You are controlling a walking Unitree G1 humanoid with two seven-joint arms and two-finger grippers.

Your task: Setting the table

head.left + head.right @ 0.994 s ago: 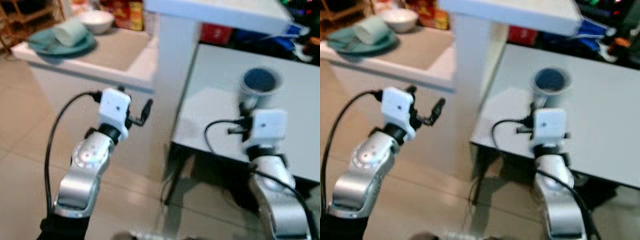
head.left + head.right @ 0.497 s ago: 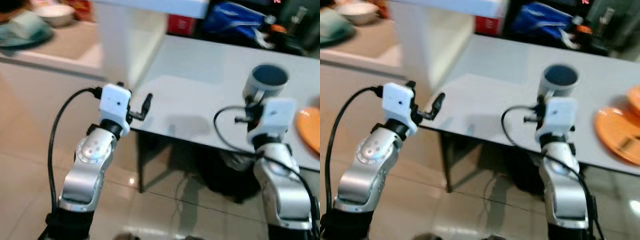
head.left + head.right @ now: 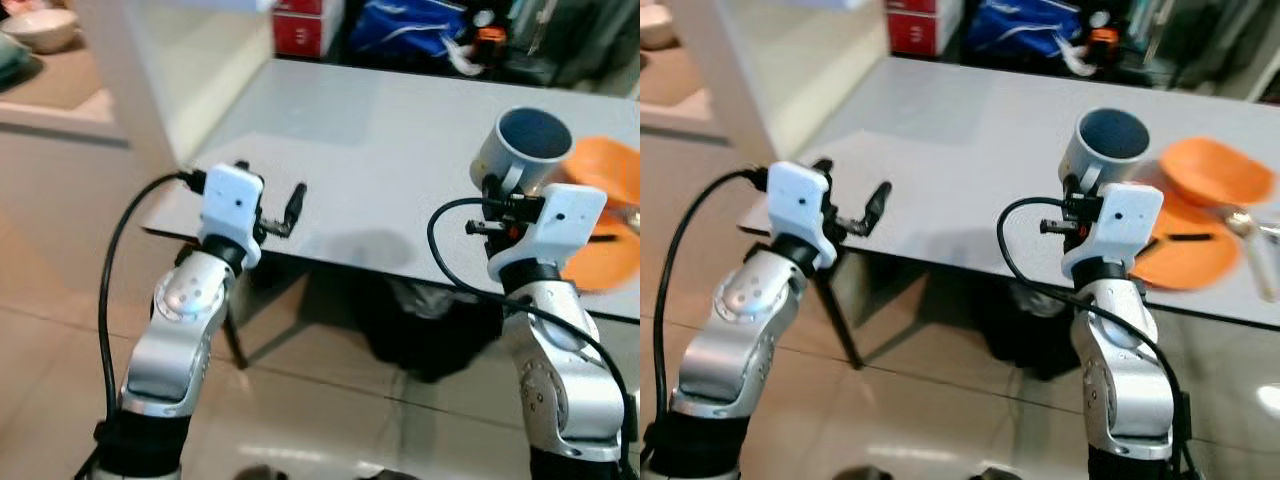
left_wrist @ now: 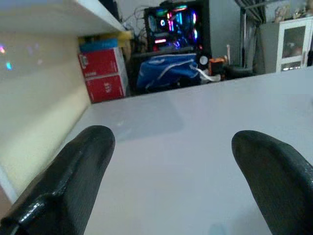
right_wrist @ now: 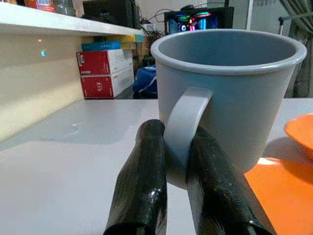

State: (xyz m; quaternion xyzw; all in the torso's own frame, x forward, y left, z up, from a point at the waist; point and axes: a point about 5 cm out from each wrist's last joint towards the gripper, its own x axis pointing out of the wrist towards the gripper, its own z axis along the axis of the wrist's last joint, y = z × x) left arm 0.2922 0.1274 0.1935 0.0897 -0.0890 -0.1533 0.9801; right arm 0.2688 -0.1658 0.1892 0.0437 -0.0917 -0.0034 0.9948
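Observation:
A grey-blue mug [image 3: 525,145] hangs just above the grey table [image 3: 380,130] near its right end. My right gripper [image 5: 178,142] is shut on the mug's handle, one black finger on each side of it. Beside and behind the mug, an orange plate [image 3: 1185,250] lies on the table with an orange bowl [image 3: 1215,170] and a spoon [image 3: 1250,225] at it. My left gripper [image 3: 270,205] is open and empty at the table's near left corner. In the left wrist view its fingers [image 4: 73,181] stand wide apart over bare tabletop.
A white counter with a pale bowl [image 3: 40,28] lies at the far left, past a white pillar [image 3: 130,90]. Red boxes [image 3: 308,30] and a blue bag [image 3: 420,30] sit behind the table. Tiled floor [image 3: 60,350] stretches below my arms.
The camera has swung right: the counter slid off to the left and the table with the orange plate came into view. The mug stays in my right gripper.

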